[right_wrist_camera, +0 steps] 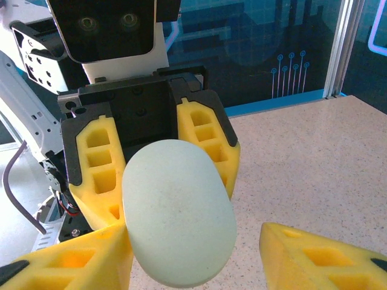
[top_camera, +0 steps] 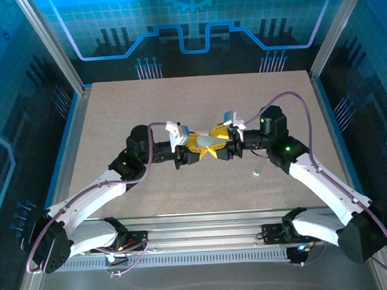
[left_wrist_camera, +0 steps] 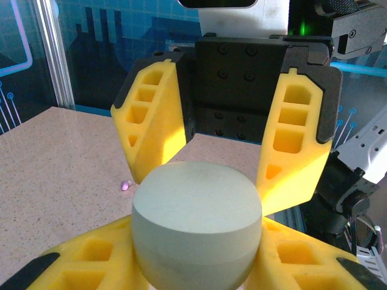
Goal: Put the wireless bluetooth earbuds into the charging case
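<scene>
The charging case (top_camera: 209,143) is a pale green rounded shell held above the table's middle. My left gripper (left_wrist_camera: 196,266) is shut on it, with both yellow fingers pressed to its sides; the case (left_wrist_camera: 196,223) shows a flat top face. My right gripper (right_wrist_camera: 193,260) faces it from the other side and stands open: one finger touches the case (right_wrist_camera: 178,211), while the other finger (right_wrist_camera: 320,254) is well clear. A whitish earbud (top_camera: 255,173) lies on the table near the right forearm. A pinkish earbud (left_wrist_camera: 125,185) lies on the table beyond the left finger.
The speckled beige table (top_camera: 114,116) is ringed by metal posts and blue printed walls. The aluminium rail (top_camera: 204,225) with both arm bases runs along the near edge. Both grippers (top_camera: 208,151) meet tip to tip at the centre.
</scene>
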{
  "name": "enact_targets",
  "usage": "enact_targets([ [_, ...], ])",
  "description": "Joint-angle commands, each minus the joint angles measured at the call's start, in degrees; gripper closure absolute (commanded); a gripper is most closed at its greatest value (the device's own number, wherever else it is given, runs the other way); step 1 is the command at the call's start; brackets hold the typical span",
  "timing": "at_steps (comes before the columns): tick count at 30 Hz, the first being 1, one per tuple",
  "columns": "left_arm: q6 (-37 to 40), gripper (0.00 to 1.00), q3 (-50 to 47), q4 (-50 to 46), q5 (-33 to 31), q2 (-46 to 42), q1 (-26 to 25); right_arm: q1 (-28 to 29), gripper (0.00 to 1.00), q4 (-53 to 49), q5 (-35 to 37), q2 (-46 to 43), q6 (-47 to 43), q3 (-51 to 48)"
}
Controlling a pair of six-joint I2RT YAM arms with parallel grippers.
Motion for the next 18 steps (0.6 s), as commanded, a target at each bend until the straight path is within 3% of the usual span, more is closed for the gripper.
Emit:
enact_targets([
  [1,2.3,0.68,1.3,-0.9,4.3,-0.4,-1.0,-1.6,0.44,1.0,1.4,0.7,1.6,2.4],
  [18,2.1,0.68,1.3,-0.9,4.2,0.1,-0.9,-1.9,0.46,0.9,5.8,1.0,1.8,3.4],
])
